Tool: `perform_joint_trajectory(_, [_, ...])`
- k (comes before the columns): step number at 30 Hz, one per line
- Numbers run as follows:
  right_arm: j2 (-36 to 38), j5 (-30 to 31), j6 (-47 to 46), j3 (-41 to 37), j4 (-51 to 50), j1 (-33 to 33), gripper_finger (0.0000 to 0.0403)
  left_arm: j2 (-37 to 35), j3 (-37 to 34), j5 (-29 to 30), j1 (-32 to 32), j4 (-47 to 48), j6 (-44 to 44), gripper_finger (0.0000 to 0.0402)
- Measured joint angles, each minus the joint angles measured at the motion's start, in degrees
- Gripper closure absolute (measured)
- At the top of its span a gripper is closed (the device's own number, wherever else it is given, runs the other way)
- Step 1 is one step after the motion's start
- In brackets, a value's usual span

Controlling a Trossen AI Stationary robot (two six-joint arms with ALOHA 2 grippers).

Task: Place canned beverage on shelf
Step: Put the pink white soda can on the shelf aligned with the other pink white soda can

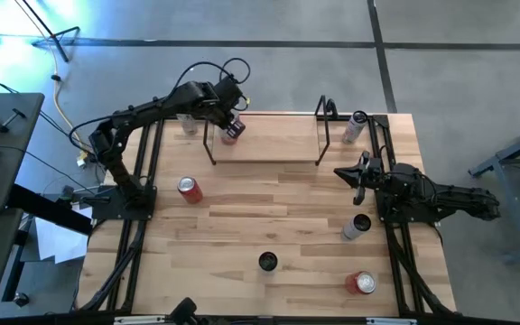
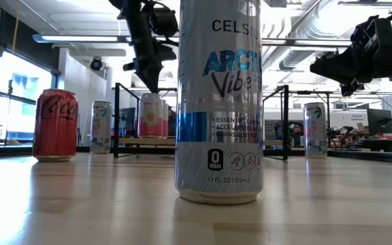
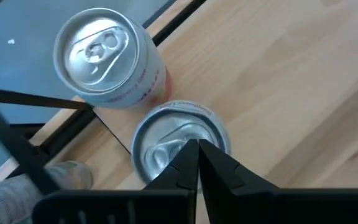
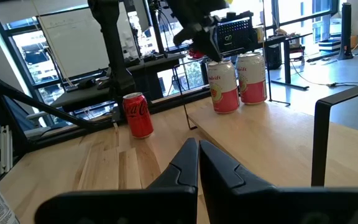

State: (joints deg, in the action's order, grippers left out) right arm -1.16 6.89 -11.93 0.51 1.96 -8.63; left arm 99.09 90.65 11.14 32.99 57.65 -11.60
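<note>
Your pink-and-white can (image 4: 223, 88) stands upright on the shelf (image 1: 269, 144), at its left end, just beside a second pink can (image 4: 252, 77) and close to the left black upright (image 1: 209, 140). The left gripper (image 3: 194, 152) hangs directly over its lid with fingertips pressed together, gripping nothing, so I'd judge the placing done and the release complete. Your next move calls for lifting that arm straight up, clear of both cans and the rod, before you turn to another can. The red cola can (image 1: 189, 189) waits on the desk (image 1: 269, 212) nearby. Your right gripper (image 4: 197, 149) is also closed and empty, parked beside the shelf's right end.
</note>
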Motion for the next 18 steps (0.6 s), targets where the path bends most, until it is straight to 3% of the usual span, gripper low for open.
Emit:
perform_joint_trajectory(8, [0.0, 0.0, 0.0, 0.0, 0.0, 0.0, 0.0402, 2.0, 0.2, 1.7, -0.2, -2.9, 1.5, 0.04])
perform_joint_trajectory(18, [0.0, 0.0, 0.0, 0.0, 0.0, 0.0, 0.0402, 2.2, 0.1, 3.5, -2.5, -4.4, 10.1, 0.0401])
